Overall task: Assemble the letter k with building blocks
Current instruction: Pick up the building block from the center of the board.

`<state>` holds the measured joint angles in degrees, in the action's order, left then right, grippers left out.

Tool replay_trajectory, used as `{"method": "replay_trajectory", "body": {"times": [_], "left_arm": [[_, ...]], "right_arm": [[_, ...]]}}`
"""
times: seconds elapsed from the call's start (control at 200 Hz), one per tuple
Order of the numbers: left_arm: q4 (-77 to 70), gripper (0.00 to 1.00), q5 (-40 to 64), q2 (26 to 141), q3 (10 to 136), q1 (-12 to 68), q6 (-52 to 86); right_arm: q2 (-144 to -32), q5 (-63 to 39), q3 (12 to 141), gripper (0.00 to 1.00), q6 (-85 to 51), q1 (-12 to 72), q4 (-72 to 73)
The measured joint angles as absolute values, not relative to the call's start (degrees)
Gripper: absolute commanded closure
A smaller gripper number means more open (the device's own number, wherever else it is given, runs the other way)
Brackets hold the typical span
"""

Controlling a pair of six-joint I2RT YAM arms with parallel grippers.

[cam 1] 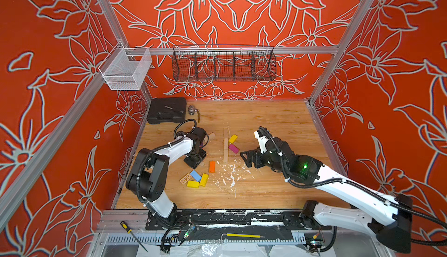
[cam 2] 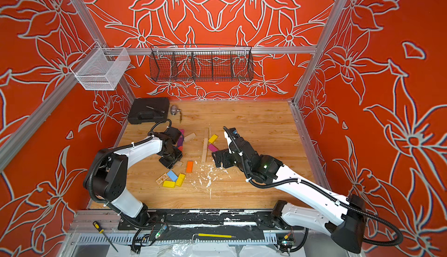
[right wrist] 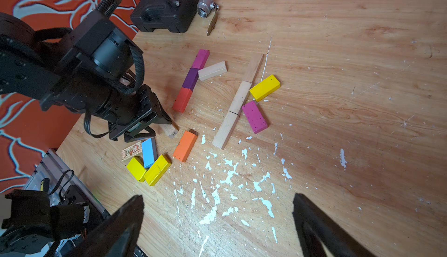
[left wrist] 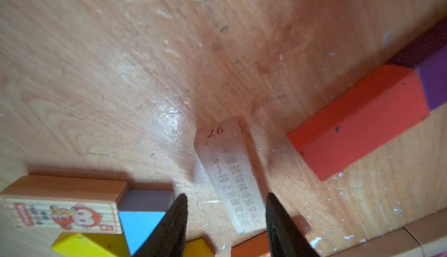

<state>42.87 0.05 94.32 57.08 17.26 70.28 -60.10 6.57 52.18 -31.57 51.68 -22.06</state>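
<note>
Building blocks (right wrist: 185, 145) lie flat on the wooden table (right wrist: 350, 38). Three plain planks (right wrist: 238, 98) form a line, with a yellow block (right wrist: 264, 87) and a magenta block (right wrist: 254, 116) beside it. Left gripper (left wrist: 226, 195): jaws apart, straddling the plain block printed 26 (left wrist: 225, 161), not clamped. Right gripper (right wrist: 217, 196): jaws spread wide, empty.

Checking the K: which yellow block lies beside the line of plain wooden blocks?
The lone yellow block next to the speckled magenta block; the other two yellow blocks sit by the light blue block.

Numbered plank (left wrist: 229, 178), lettering blurred (illegible), purple block (left wrist: 435, 84) cropped at edge
</note>
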Motion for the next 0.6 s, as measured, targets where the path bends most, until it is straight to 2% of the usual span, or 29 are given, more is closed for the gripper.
{"method": "replay_trajectory", "body": {"times": [0.12,0.235,0.601], "left_arm": [[42.8,0.5,-0.1,94.8,57.1,17.3,69.9],[42.3,0.57,-0.1,95.1,57.1,17.3,69.3],[41.4,0.69,-0.1,96.1,57.0,17.3,68.6]], "right_arm": [[-60.7,6.5,52.2,0.02,-31.6,51.7,-22.1],[-60.7,6.5,52.2,0.02,-31.6,51.7,-22.1],[-60.6,6.6,52.2,0.02,-31.8,51.7,-22.2]]}}
